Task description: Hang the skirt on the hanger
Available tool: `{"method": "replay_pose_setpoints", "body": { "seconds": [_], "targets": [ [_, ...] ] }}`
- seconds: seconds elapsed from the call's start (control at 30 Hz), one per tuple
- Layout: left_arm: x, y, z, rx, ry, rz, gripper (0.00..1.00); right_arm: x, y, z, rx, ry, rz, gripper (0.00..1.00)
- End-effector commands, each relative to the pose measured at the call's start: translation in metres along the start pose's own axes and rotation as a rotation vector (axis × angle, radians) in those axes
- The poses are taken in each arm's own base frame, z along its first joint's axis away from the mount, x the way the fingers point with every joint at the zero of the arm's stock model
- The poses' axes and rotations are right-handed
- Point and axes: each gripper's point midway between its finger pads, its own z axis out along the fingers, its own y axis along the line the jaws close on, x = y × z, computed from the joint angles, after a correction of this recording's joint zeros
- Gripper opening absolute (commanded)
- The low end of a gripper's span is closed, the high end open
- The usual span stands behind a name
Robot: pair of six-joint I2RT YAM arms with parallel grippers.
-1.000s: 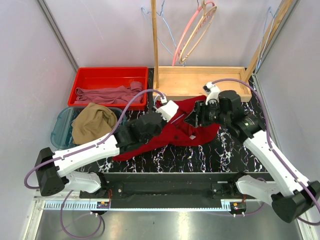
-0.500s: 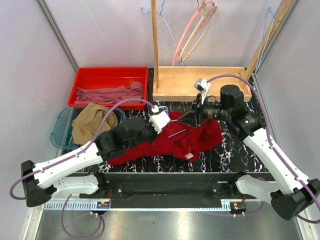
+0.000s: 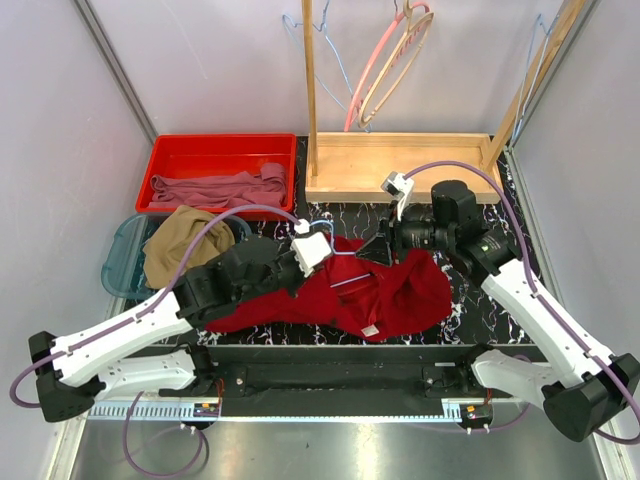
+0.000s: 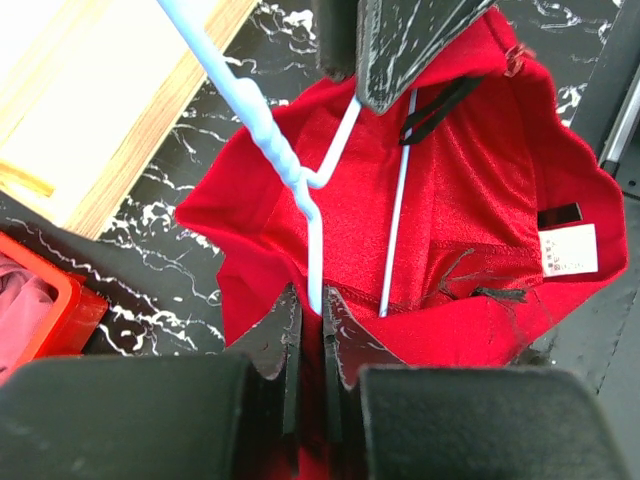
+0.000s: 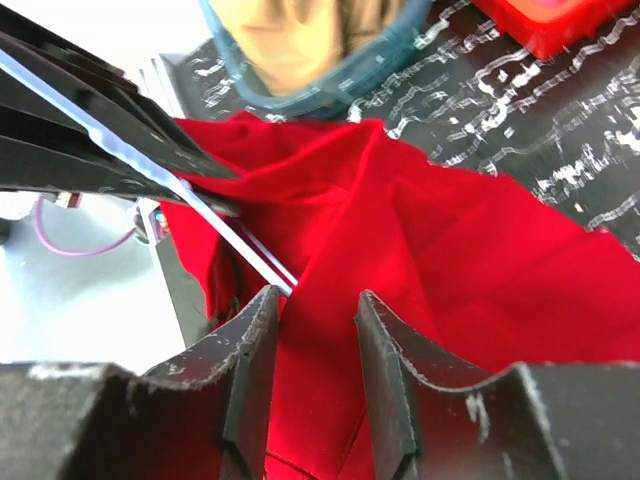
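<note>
Here: left hand clamped on hanger inside red garment; right hand state unclear; skirt over hanger.

It has the look of a robotics lab cell. Plain pale walls on metal posts box in a black marbled table. Two white arms, left and right, trail purple cables from a rail along the bottom edge. Toward the top sit a red bin, a teal bin and a wooden tray, with hangers on a wooden rack.
</note>
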Motion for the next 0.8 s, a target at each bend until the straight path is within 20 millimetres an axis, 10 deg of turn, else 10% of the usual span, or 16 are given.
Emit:
{"method": "replay_pose_setpoints", "body": {
  "seconds": [0.0,0.3,0.57,0.77],
  "targets": [
    [-0.062,0.017,-0.022,-0.053,-0.203,0.013,0.00,0.007,-0.019,-0.010,0.158,0.008,0.010,0.41],
    [-0.070,0.027,-0.038,-0.100,-0.223,0.022,0.00,-0.013,-0.060,-0.033,0.457,0.002,0.024,0.32],
    [-0.089,0.025,-0.039,-0.071,-0.235,0.046,0.00,-0.095,0.046,-0.053,0.033,-0.207,-0.257,0.67],
    [-0.096,0.020,-0.036,-0.038,-0.243,0.061,0.00,-0.095,0.078,-0.050,-0.179,-0.174,-0.319,0.68]
  ]
}}
